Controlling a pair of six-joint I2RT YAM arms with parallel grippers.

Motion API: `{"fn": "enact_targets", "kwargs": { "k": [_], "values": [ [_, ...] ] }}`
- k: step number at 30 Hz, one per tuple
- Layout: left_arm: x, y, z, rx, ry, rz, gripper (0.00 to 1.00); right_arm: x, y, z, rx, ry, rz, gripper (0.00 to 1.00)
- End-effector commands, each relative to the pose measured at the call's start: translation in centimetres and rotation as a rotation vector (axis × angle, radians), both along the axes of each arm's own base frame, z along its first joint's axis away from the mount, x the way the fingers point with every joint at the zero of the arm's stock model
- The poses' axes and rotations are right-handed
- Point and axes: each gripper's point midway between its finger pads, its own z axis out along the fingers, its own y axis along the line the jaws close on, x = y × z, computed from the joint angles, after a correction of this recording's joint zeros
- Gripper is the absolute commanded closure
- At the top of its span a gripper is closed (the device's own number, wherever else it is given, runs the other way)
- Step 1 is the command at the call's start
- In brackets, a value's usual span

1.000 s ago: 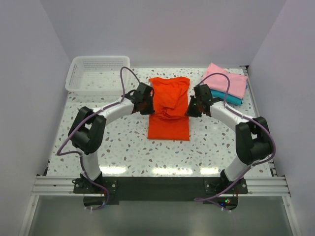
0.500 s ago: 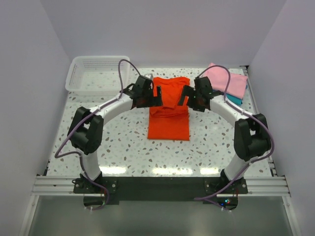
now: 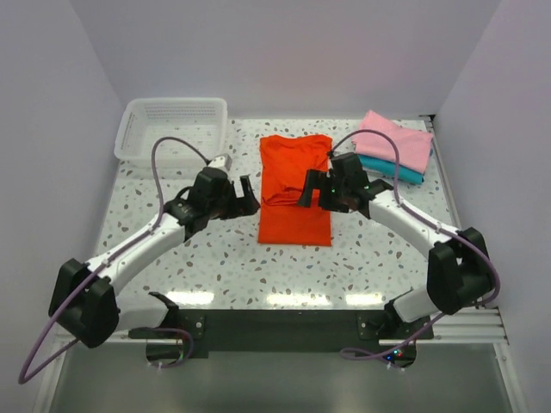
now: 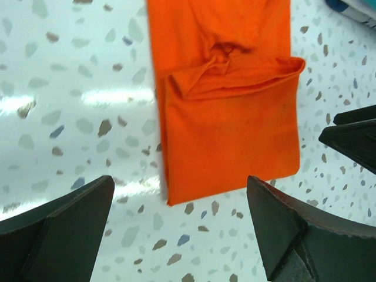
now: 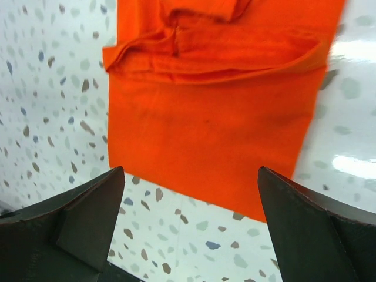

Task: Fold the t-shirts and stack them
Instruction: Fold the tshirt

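Folding the orange-red t-shirt (image 3: 295, 185) looks to be the step in hand. It lies mid-desk (image 3: 224, 258) as a long strip, with a rumpled crease across its middle. The left end effector (image 3: 250, 196) and right end effector (image 3: 308, 189) flank it, jaws spread wide, holding nothing. Both arms hover well above the table, wrists turned in toward the cloth. The pink t-shirt (image 3: 398, 142) sits on the teal t-shirt (image 3: 398, 172) at the far right. Next, probably: pinch one short end, double it over, then carry it to the stack.

A plain orange-red t-shirt (image 3: 295, 194) is lying on the white, brown-speckled table (image 3: 215, 249); a pink t-shirt (image 3: 398, 142) is covering a teal t-shirt (image 3: 401, 173).
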Motion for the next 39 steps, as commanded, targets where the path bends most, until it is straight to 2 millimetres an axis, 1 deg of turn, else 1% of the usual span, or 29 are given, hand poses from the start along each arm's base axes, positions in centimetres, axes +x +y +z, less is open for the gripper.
{"fn": "enact_targets", "kwargs": {
  "k": [1, 2, 3, 6, 7, 8, 9, 10, 11, 12, 14, 15, 19, 21, 23, 24, 25, 27, 28, 31, 34, 36, 37, 39],
  "values": [
    [-2.3, 2.5, -1.7, -0.005, 0.016, 0.091, 0.0, -0.9, 3.4, -0.8, -0.006, -0.017, 0.127, 0.01],
    [-2.9, 3.0, -2.1, -0.006, 0.021, 0.099, 0.0, -0.5, 4.2, -0.5, 0.005, -0.032, 0.144, 0.01],
    [-4.0, 3.6, -2.8, -0.006, 0.03, 0.105, 0.0, -0.7, 5.2, -1.7, -0.003, -0.009, 0.166, 0.01],
    [-5.7, 4.4, -3.4, -0.022, 0.045, 0.116, 0.0, 0.3, 6.7, -2.3, 0.011, -0.004, 0.184, 0.01],
    [-6.0, 4.5, -3.4, -0.031, 0.043, 0.119, 0.0, 0.5, 7.0, -3.6, 0.003, 0.023, 0.188, 0.01],
    [-6.3, 4.6, -3.5, -0.038, 0.041, 0.121, 0.0, 1.2, 7.6, -3.2, 0.014, 0.003, 0.193, 0.01],
    [-6.8, 4.9, -3.7, -0.045, 0.036, 0.126, 0.0, 1.4, 8.1, -3.3, 0.015, 0.002, 0.199, 0.01],
    [-7.0, 5.0, -3.7, -0.053, 0.035, 0.131, 0.0, 1.7, 8.4, -4.3, 0.008, 0.017, 0.201, 0.01],
    [-7.2, 5.0, -3.8, -0.059, 0.035, 0.127, 0.0, 2.4, 8.8, -3.9, 0.019, 0.001, 0.199, 0.01],
    [-7.6, 5.2, -4.1, -0.06, 0.038, 0.125, 0.0, 2.7, 9.1, -4.1, 0.017, 0.004, 0.201, 0.01],
    [-8.0, 4.8, -4.3, -0.079, 0.048, 0.109, 0.0, 3.4, 9.7, -4.4, 0.019, 0.012, 0.201, 0.01],
    [-8.3, 4.8, -5.0, -0.076, 0.064, 0.102, 0.0, 3.7, 9.8, -4.4, 0.019, 0.011, 0.196, 0.01],
    [-8.8, 4.5, -5.9, -0.083, 0.097, 0.088, 0.0, 4.9, 10.3, -5.0, 0.013, 0.015, 0.177, 0.01],
    [-8.8, 4.4, -6.1, -0.081, 0.102, 0.081, 0.0, 5.4, 10.7, -5.2, 0.012, 0.015, 0.175, 0.01],
    [-8.7, 4.4, -6.1, -0.08, 0.098, 0.078, 0.0, 6.1, 10.9, -5.0, 0.014, 0.003, 0.161, 0.01],
    [-8.7, 4.4, -6.1, -0.079, 0.099, 0.078, 0.0, 6.3, 11.0, -5.7, 0.007, 0.015, 0.161, 0.01],
    [-8.7, 4.4, -6.0, -0.079, 0.097, 0.077, 0.0, 6.9, 11.3, -5.2, 0.011, 0.0, 0.158, 0.01],
    [-8.7, 4.5, -5.9, -0.08, 0.094, 0.077, 0.0, 7.7, 11.2, -5.7, -0.015, -0.001, 0.138, 0.01],
    [-8.8, 4.5, -5.9, -0.077, 0.096, 0.075, 0.0, 8.2, 11.4, -5.2, -0.018, -0.015, 0.137, 0.01],
    [-8.9, 4.5, -6.0, -0.078, 0.097, 0.072, 0.0, 9.5, 11.6, -4.6, -0.021, -0.05, 0.118, 0.01],
    [-9.2, 4.1, -6.2, -0.091, 0.108, 0.052, 0.0, 10.5, 11.6, -4.5, -0.042, -0.059, 0.112, 0.01],
    [-9.3, 4.0, -6.3, -0.09, 0.112, 0.048, 0.0, 11.1, 11.3, -4.4, -0.056, -0.064, 0.11, 0.01],
    [-9.3, 4.0, -6.3, -0.092, 0.117, 0.044, 0.0, 11.6, 11.3, -3.9, -0.052, -0.075, 0.109, 0.01],
    [-9.3, 3.9, -6.4, -0.095, 0.119, 0.04, 0.0, 11.7, 10.9, -3.3, -0.06, -0.075, 0.113, 0.01]
  ]
}}
